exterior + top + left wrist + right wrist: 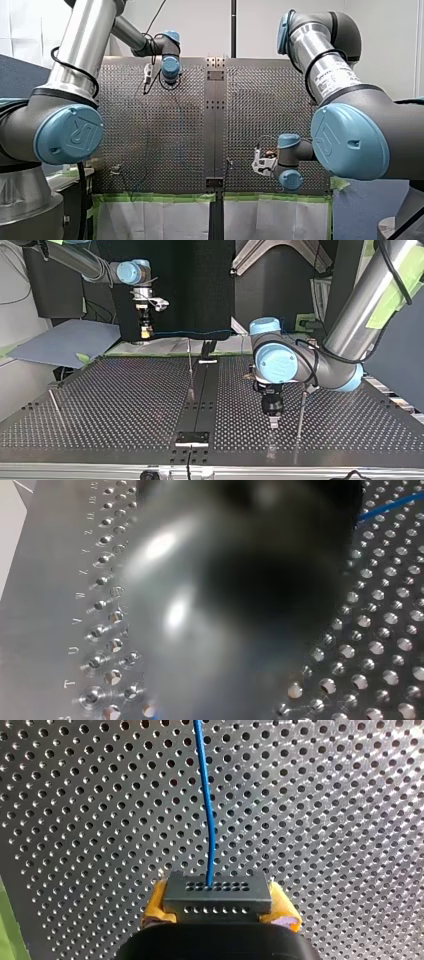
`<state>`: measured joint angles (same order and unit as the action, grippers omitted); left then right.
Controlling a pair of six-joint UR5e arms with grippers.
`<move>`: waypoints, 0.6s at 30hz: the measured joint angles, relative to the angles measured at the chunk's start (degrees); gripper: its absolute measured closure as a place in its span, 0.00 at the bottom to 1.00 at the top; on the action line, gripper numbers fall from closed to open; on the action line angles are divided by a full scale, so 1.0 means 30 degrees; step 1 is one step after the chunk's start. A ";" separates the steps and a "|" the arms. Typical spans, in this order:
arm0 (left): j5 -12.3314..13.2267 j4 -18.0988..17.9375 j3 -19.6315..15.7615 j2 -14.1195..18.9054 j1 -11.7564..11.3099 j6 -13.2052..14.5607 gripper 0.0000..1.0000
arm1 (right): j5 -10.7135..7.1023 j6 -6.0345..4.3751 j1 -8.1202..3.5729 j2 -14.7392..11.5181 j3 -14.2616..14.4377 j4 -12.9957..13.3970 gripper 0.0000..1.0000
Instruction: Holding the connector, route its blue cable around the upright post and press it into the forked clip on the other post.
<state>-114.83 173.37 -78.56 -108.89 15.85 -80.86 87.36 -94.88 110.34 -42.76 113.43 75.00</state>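
Our right end effector [220, 906] gripped the connector [218, 892] by its two sides between yellow pads, which we judged kept the blue cable [210, 820] free to run straight ahead over the perforated surface [340, 820] for routing. In the top view that connector hung in the upper left of the frame, clear of the surface. Our left end effector [272, 420] sat low beside a thin post [300, 412], and we could not tell whether it was open.
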 joint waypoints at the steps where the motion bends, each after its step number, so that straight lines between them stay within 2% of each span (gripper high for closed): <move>1: 0.0014 -0.0018 -0.0038 -0.0001 0.0000 0.0099 0.01 | -0.0006 -0.0006 0.0011 -0.0002 0.0001 0.0000 0.71; 11: 0.0627 -0.0977 -0.0772 0.0004 0.0074 0.1324 0.01 | -0.0184 -0.0022 0.0032 0.0003 -0.0001 0.0000 0.71; 18: 0.1122 -0.1942 -0.1416 -0.0008 0.0166 0.1547 0.01 | -0.0197 -0.0022 0.0033 0.0014 -0.0001 0.0017 0.71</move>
<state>-111.46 167.54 -82.81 -108.92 16.34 -76.22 86.76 -94.94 110.44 -42.72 113.43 75.05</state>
